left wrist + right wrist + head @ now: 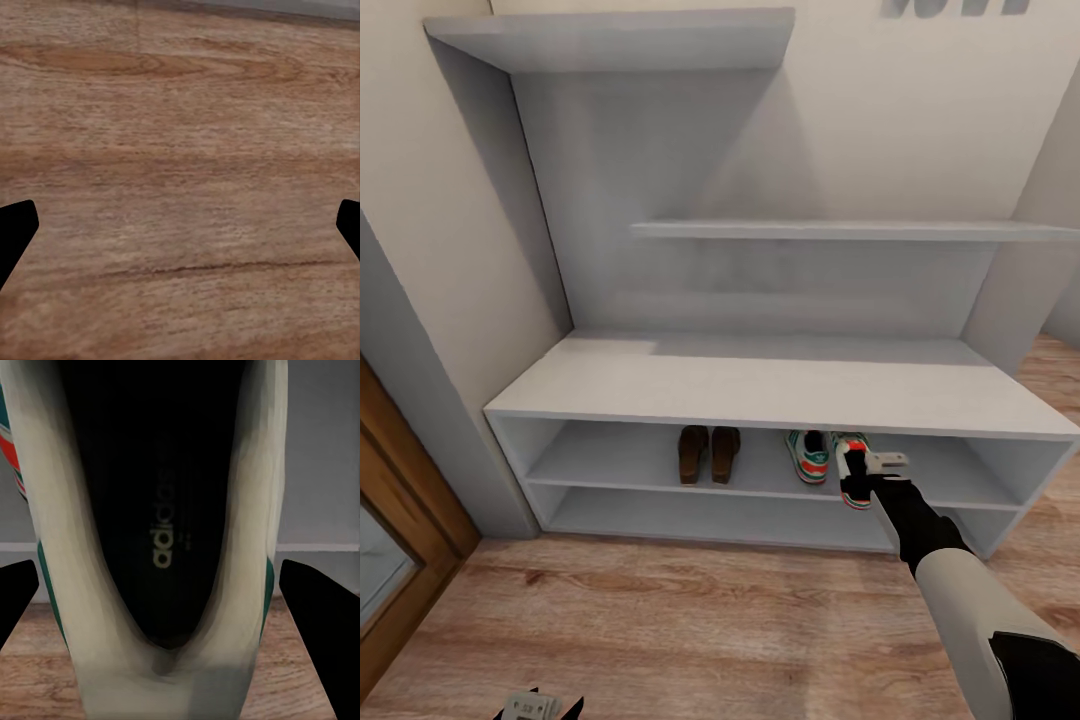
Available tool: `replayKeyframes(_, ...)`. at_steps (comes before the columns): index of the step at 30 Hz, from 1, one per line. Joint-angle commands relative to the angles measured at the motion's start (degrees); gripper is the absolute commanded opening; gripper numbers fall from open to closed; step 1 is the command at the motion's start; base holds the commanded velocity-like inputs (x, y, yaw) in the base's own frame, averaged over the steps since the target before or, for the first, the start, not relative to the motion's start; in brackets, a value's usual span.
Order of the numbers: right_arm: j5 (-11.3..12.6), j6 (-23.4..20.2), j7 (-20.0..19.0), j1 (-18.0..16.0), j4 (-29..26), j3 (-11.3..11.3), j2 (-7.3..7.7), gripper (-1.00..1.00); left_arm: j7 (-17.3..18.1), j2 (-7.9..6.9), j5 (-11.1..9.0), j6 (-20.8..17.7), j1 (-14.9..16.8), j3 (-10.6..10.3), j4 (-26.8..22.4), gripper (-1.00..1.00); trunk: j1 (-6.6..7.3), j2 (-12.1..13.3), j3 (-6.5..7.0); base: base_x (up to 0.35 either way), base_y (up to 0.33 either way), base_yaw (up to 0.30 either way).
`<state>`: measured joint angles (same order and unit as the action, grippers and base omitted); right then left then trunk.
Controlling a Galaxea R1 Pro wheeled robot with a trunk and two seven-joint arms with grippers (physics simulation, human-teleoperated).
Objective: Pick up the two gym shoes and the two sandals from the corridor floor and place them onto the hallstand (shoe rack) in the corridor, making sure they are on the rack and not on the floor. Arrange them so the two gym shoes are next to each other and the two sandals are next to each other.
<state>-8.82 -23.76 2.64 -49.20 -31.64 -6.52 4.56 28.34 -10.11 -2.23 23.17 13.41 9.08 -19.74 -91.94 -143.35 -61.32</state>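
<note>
My right gripper (860, 478) is clamped on one white low gym shoe with green stripes and a red-orange heel (853, 470), at the front edge of the upper open shelf of the pale-grey hallstand bench (760, 385). The second matching gym shoe (808, 455) sits just beside it on that shelf. The two brown leather sandals (709, 453) stand together further left. My left gripper (180, 225) hangs spread apart over the wood-plank corridor floor (180, 135).
</note>
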Motion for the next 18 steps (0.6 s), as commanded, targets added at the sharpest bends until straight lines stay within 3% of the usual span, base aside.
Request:
replayKeyframes(1,-0.6,-0.3,-0.1,0.0,-0.1,-0.2,-0.05,-1.00,0.6,0.03,-0.2,-0.1,0.0,0.4,0.1,1.00,0.01,0.0,-0.05,0.004,0.000,0.000)
replayKeyframes(7,-0.6,-0.3,-0.1,0.0,-0.1,-0.2,-0.03,-1.00,0.6,0.03,-0.2,-0.1,0.0,0.4,0.1,1.00,0.01,0.0,-0.05,0.041,0.000,0.000)
replayKeyframes(13,-0.6,-0.3,-0.1,0.0,-0.1,-0.2,-0.01,-1.00,0.6,0.01,-0.2,-0.1,0.0,0.4,0.1,1.00,0.01,0.0,-0.05,0.231,0.000,0.000)
replayKeyframes(18,-0.6,-0.3,-0.1,0.0,-0.1,-0.2,0.00,-1.00,0.6,0.03,-0.2,-0.1,0.0,0.4,0.1,1.00,0.01,0.0,-0.05,0.068,0.000,0.000)
